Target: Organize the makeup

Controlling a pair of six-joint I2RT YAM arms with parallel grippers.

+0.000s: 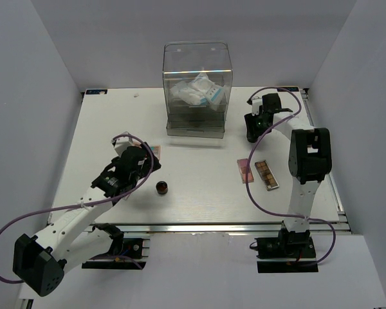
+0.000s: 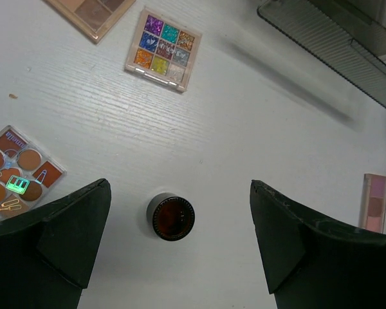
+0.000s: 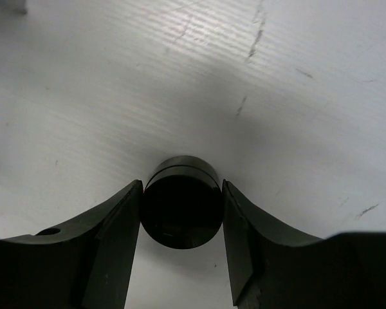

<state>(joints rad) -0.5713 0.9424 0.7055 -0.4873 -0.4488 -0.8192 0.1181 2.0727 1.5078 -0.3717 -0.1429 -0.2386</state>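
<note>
The clear acrylic box holds the white-blue packet. The right hand pinches the black cylinder, seen end-on; the left hand is spread above the round jar.

A round dark jar stands upright at lower centre of the left wrist view, with a glitter palette flat above it. The pink palette and brown palette lie side by side right of centre. The black cylinder sits clamped in the right gripper. The crinkly packet lies at upper centre.
</note>
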